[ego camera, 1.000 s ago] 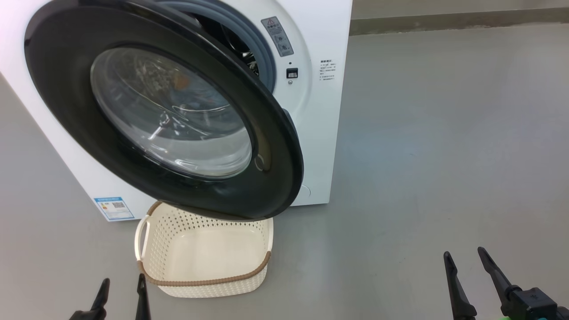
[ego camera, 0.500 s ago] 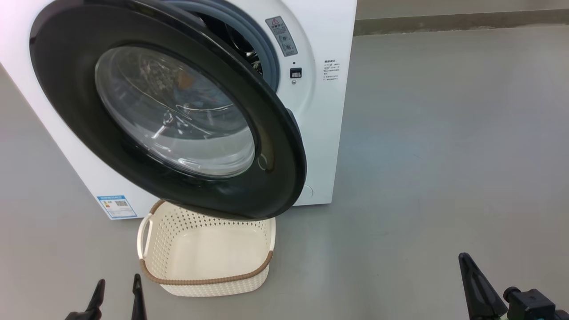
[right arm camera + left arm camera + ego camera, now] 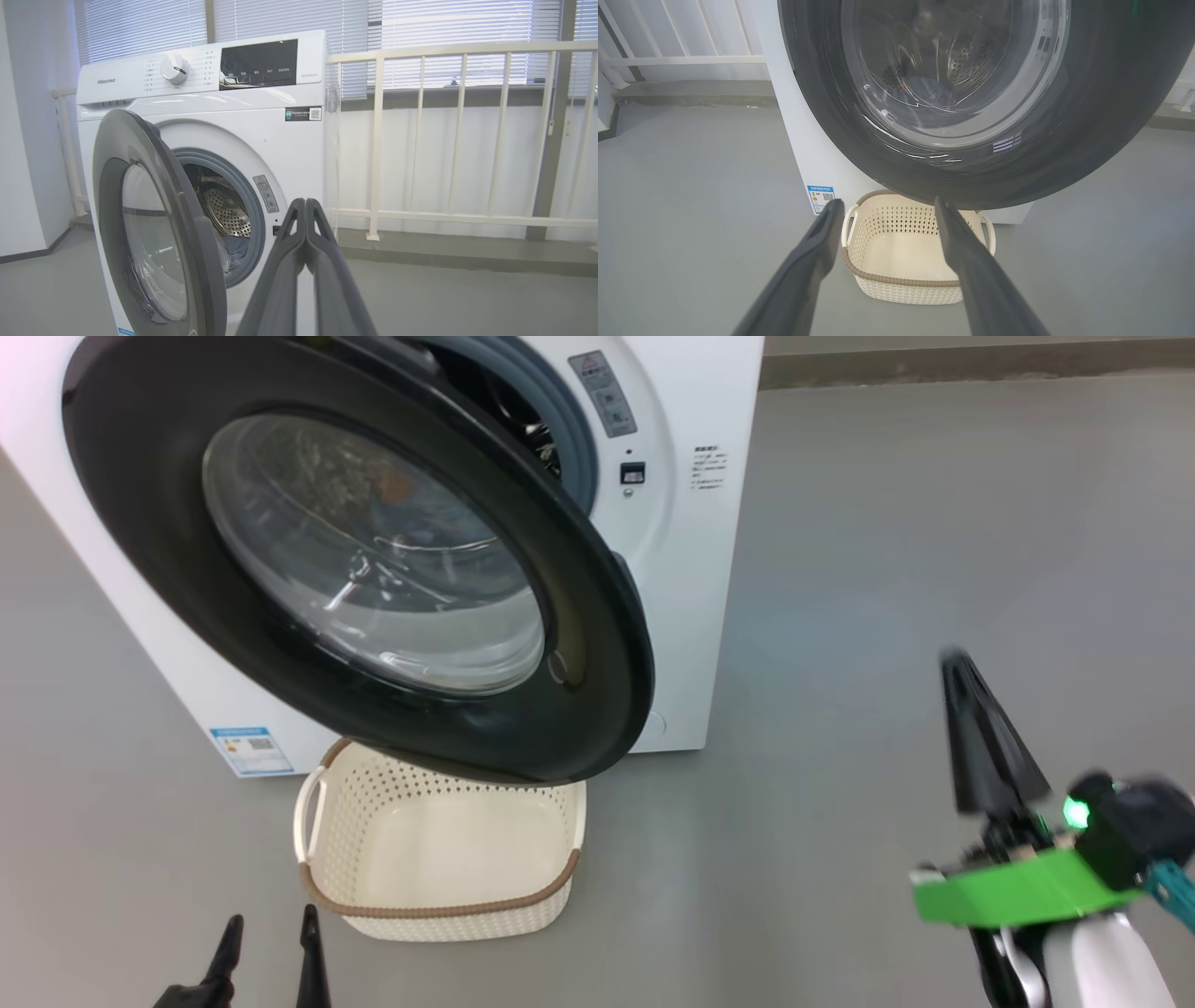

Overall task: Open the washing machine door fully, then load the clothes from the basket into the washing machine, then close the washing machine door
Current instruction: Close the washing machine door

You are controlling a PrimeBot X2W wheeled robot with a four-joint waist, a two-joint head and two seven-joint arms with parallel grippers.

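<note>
The washing machine door [image 3: 355,560], a glossy black ring round a bulging glass window, stands swung partway out from the washing machine [image 3: 691,569]. In the head view it spreads from 9 o'clock across the centre. Its hinge side is toward 9 o'clock and its free edge toward 3. A wedge of blue-grey seal [image 3: 579,439] shows behind it at 12 o'clock.

The clothes [image 3: 238,254] lie inside the steel drum [image 3: 224,210], seen as a blue fold low in the opening from the right wrist view. The basket [image 3: 448,924] sits on the grey floor [image 3: 887,569] at 6 to 7 o'clock. It is just in front of the machine with its back edge tucked under the door's lower rim, and it looks empty. Loading therefore appears done, leaving only the door to close.

The right claw [image 3: 957,667] is raised at 4 o'clock, well apart from the door. Its two fingers are pressed together into one dark point and hold nothing. It aims toward the machine, probably so the joined fingers can serve as a firm tip for pushing the door's free edge home.

The left claw [image 3: 270,917] rests low at 7 o'clock, just beside the basket's near left corner. Its fingers are parted and empty, and it likely sits there to keep out of the door's swing.
</note>
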